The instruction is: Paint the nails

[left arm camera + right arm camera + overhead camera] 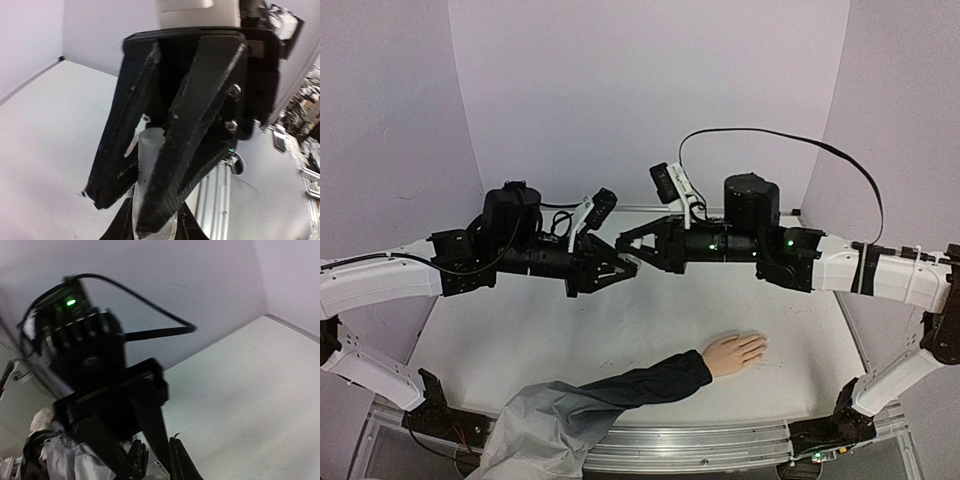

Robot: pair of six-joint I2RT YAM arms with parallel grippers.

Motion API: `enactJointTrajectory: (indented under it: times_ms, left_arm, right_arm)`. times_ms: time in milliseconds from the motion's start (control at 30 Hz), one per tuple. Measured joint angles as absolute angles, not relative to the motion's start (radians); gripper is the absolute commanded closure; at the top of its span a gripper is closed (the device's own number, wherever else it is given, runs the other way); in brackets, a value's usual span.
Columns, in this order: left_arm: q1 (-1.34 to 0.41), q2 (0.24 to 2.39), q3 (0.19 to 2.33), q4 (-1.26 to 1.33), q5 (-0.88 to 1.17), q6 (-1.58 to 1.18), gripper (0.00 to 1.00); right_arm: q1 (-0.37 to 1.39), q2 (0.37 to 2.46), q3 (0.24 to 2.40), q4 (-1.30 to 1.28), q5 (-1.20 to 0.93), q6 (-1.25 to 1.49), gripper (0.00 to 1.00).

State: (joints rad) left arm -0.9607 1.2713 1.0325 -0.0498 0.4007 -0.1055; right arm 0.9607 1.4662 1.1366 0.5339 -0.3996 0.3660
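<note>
**Gripper state.** The left gripper point(628, 267) is pinching a translucent whitish tube point(150, 150) between its two black fingers, high above the table point(570, 330). The right gripper point(623, 243) is meeting it tip to tip. Its fingers are partly open and, in the left wrist view, appear to be flanking the tube's far end. What that end carries is hidden.

**Location of the work.** The nails point(760, 345) are sitting at the fingertips of the mannequin hand point(733, 353). The hand is lying palm down on the table, near the front edge on the right arm's side, well apart from both grippers. The nails are too small and skin-toned to be told apart from the fingers.

**Orientation.** The hand's long axis is running from the navy sleeve point(650, 383) toward the fingertips. The fingers are pointing toward the robot's right and slightly away from the bases.

**Hazards (judged).**
- The tube is sitting between narrow fingers, so an off-axis pull or twist from the right gripper is likely to make it slip or rotate.
- If the tube opens up here, any liquid is risking a drip onto the table.
- The nails are offering little contrast, so a brush could land on skin or sleeve.
- Nothing visible is fixing the hand down, so brush pressure could shift it.
</note>
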Motion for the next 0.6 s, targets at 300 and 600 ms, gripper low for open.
enactJointTrajectory:
  times_ms: [300, 600]
  left_arm:
    - [-0.979, 1.275, 1.061, -0.052, 0.688, -0.101, 1.0]
    - [-0.958, 1.234, 1.031, -0.065, 0.47, -0.068, 1.0]
  right_arm:
    - [0.918, 1.415, 1.048, 0.691, -0.851, 0.299, 1.0]
    - [0.92, 1.383, 1.043, 0.606, -0.627, 0.298, 0.23]
